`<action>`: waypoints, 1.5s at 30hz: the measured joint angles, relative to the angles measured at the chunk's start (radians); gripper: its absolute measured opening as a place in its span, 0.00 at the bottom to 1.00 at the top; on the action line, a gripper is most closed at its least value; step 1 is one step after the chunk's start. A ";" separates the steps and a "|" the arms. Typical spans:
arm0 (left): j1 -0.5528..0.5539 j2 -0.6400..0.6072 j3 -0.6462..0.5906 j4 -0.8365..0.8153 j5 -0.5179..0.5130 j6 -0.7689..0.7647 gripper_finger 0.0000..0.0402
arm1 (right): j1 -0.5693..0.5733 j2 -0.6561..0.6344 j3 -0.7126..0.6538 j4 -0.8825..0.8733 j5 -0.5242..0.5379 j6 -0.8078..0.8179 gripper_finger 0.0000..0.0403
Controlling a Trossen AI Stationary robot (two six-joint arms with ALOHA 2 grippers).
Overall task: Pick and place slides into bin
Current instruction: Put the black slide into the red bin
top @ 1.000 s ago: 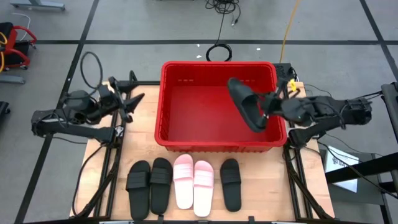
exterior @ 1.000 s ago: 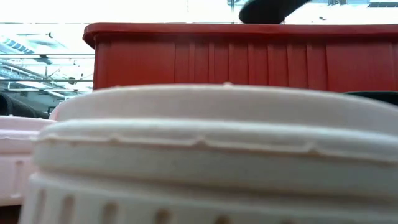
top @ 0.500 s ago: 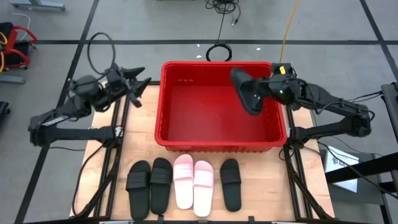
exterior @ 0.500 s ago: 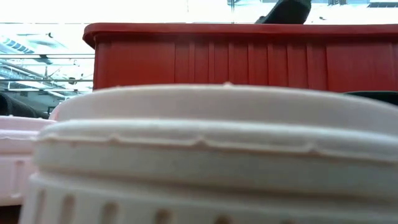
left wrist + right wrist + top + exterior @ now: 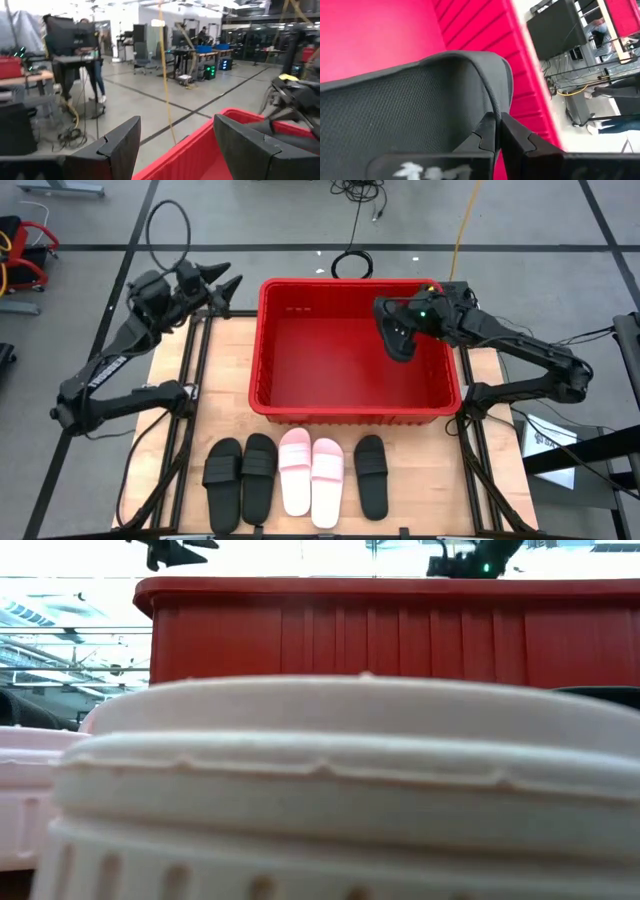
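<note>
The red bin (image 5: 300, 395) stands mid-table. My right gripper (image 5: 410, 322) is over its far right part, shut on a black slide (image 5: 392, 335), which also fills the right wrist view (image 5: 410, 105). My left gripper (image 5: 226, 284) stands open and level beyond the bin's far left corner, touching nothing; its wrist view shows the bin's rim (image 5: 190, 142) between the fingers. Three black slides (image 5: 222, 477) (image 5: 259, 475) (image 5: 371, 476) and two pink slides (image 5: 295, 471) (image 5: 327, 480) lie soles down in a row by the table's near edge. My right gripper pinches the edge of the black slide's wide strap (image 5: 492, 105) between its two fingers (image 5: 520, 137). The fingers come from the table's right, slanting down. The slide is lifted clear and hangs tilted over the bin's floor, near its far right corner.
In the low view a pink slide (image 5: 320, 790) fills the foreground, with the bin's near wall (image 5: 400, 635) behind it. Cables (image 5: 352, 264) lie on the floor beyond the table. Bare wood shows left of the bin (image 5: 215, 380).
My right gripper has carried the black slide toward the bin's far wall and down; the slide has sunk below the rim in the low view and hangs steeper. My left gripper has swung toward the table's far edge, staying open.
</note>
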 joint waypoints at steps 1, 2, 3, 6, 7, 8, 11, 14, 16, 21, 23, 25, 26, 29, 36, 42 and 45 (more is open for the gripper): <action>0.022 0.013 0.000 0.003 0.020 -0.006 0.63 | -0.009 -0.004 -0.025 0.023 0.000 -0.012 0.00; 0.040 0.025 0.000 0.003 0.041 -0.008 0.63 | -0.017 -0.006 -0.047 0.042 0.000 -0.022 0.00; 0.057 0.038 0.000 0.005 0.064 -0.011 0.63 | -0.023 -0.009 -0.067 0.050 0.000 -0.029 0.00; 0.095 0.065 0.000 0.041 0.140 -0.033 0.63 | -0.045 -0.008 -0.126 0.072 0.000 -0.033 0.00; 0.104 0.073 0.000 0.052 0.159 -0.037 0.63 | -0.050 -0.008 -0.145 0.077 0.000 -0.032 0.00; 0.112 0.080 0.000 0.062 0.173 -0.042 0.63 | -0.055 -0.009 -0.161 0.085 0.000 -0.031 0.00; 0.126 0.096 0.000 0.097 0.204 -0.055 0.63 | -0.064 -0.011 -0.204 0.101 0.000 -0.031 0.00; 0.133 0.101 0.000 0.114 0.229 -0.054 0.63 | -0.072 -0.009 -0.236 0.094 0.000 -0.022 0.00; 0.134 0.101 0.000 0.119 0.243 -0.055 0.63 | -0.078 -0.011 -0.250 0.096 0.002 -0.019 0.00; 0.134 0.100 0.000 0.121 0.269 -0.063 0.63 | -0.101 -0.011 -0.289 0.120 0.002 -0.037 0.00; 0.134 0.100 0.000 0.120 0.269 -0.063 0.63 | -0.114 -0.011 -0.308 0.143 0.003 -0.053 0.00; 0.134 0.100 0.000 0.119 0.271 -0.063 0.63 | -0.127 -0.011 -0.328 0.175 0.003 -0.061 0.00; 0.134 0.100 0.000 0.117 0.279 -0.063 0.63 | -0.135 -0.011 -0.339 0.192 0.002 -0.063 0.00; 0.134 0.100 0.000 0.117 0.296 -0.066 0.63 | -0.151 -0.011 -0.368 0.208 0.002 -0.070 0.00; 0.134 0.100 0.000 0.117 0.296 -0.057 0.63 | -0.188 -0.010 -0.411 0.278 0.028 -0.101 0.00; 0.134 0.100 0.000 0.105 0.296 -0.053 0.63 | -0.213 -0.010 -0.434 0.311 0.032 -0.139 0.00; 0.134 0.100 0.000 0.101 0.296 -0.050 0.63 | -0.218 -0.005 -0.434 0.314 0.032 -0.139 0.00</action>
